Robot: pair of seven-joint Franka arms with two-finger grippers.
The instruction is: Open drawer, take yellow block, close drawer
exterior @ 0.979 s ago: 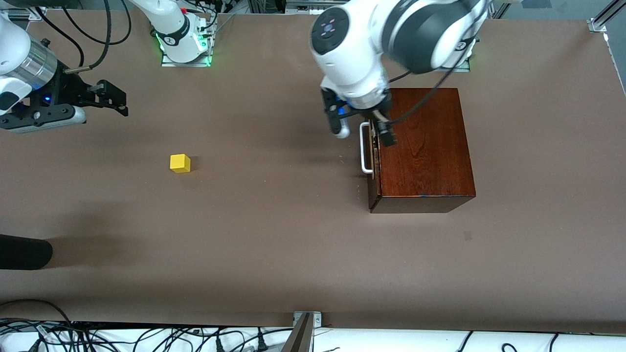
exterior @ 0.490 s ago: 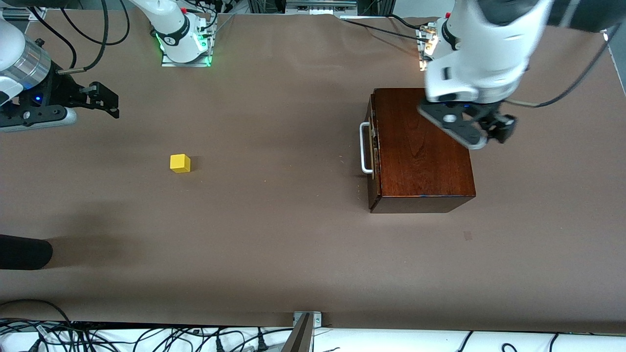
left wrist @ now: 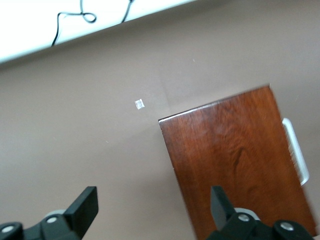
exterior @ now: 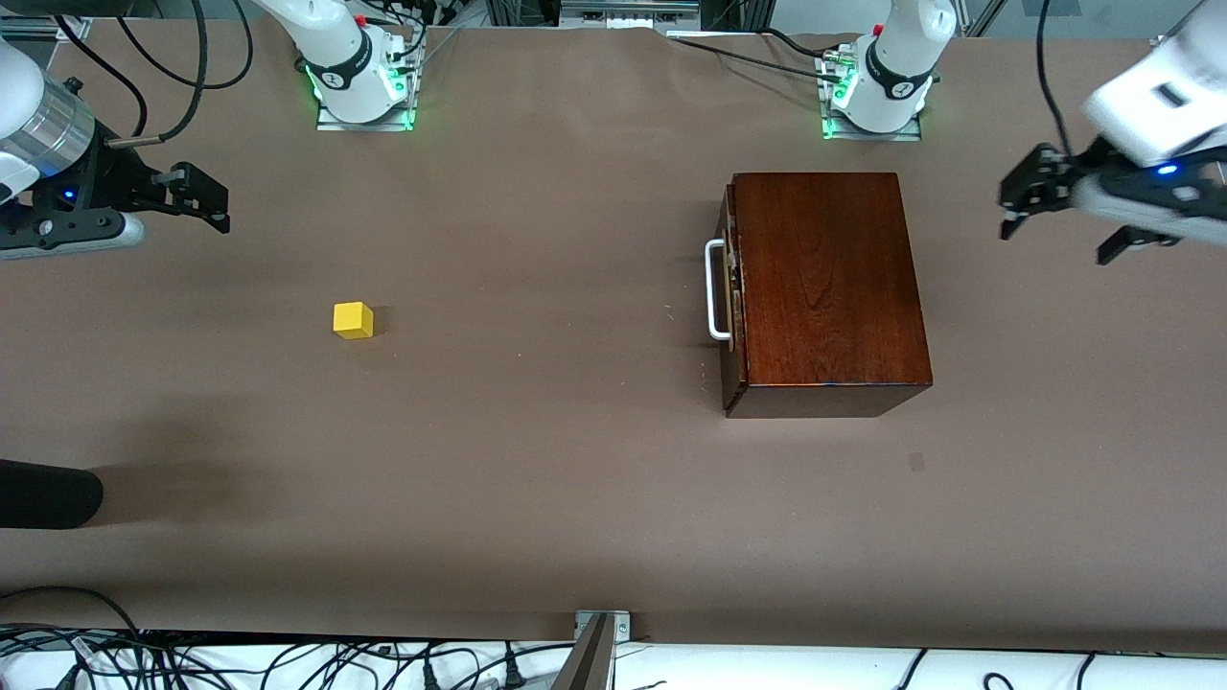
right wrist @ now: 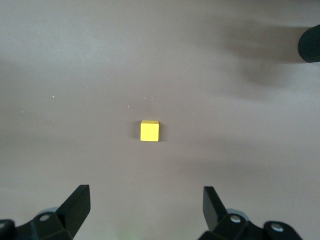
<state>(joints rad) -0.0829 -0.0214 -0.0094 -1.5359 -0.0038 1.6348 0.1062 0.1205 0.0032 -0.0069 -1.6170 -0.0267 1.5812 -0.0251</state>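
The drawer (exterior: 730,287) sits pushed into its reddish-brown wooden box (exterior: 824,287), its dark front flush with the box and the white bar handle (exterior: 714,290) on the face that looks toward the right arm's end of the table. The box stands toward the left arm's end, just in front of the left arm's base (exterior: 874,81).

The yellow block (exterior: 353,320) rests alone on the brown table (exterior: 537,460), well apart from the box, toward the right arm's end. With the block as the clock's centre in the front view, the box lies at about 3 o'clock and the right gripper (exterior: 196,196) at about 10 o'clock.

The left gripper (exterior: 1054,216) is up in the air over bare table at the left arm's end, at roughly 2 o'clock from the box, the hand pointing nearly straight down. Its wrist view shows the fingers (left wrist: 82,207) spread wide apart with nothing between them, the box top below.

The right gripper hangs over the table's edge region at its own end, hand pointing straight down, fingers (right wrist: 75,205) wide apart and empty, the block in plain sight under its camera
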